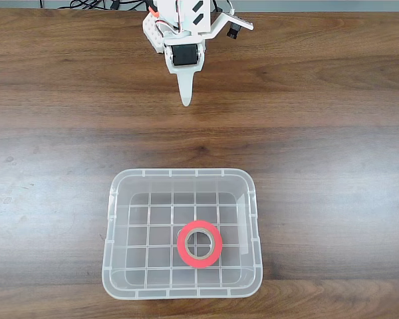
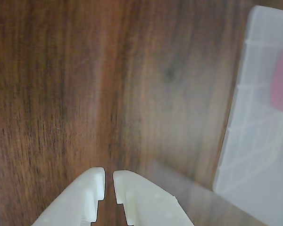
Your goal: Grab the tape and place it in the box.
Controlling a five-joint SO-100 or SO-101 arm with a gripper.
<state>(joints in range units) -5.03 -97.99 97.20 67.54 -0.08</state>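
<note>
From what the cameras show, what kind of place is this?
Probably a desk or workbench set up for robot practice: a wood-grain table, a small white arm with its jaws nearly closed, cables at the far edge, and a clear box holding the tape.

a dark brown wooden tabletop (image 1: pixel 60 146) with long streaks of grain running side to side in the fixed view, paler and shinier in places under the light. a seam between boards crosses it as a thin straight line. black cables (image 1: pixel 100 4) lie bunched at its far edge. in the wrist view the tabletop (image 2: pixel 85 84) looks reddish-brown, with a small dark knot (image 2: pixel 171 71).
</note>
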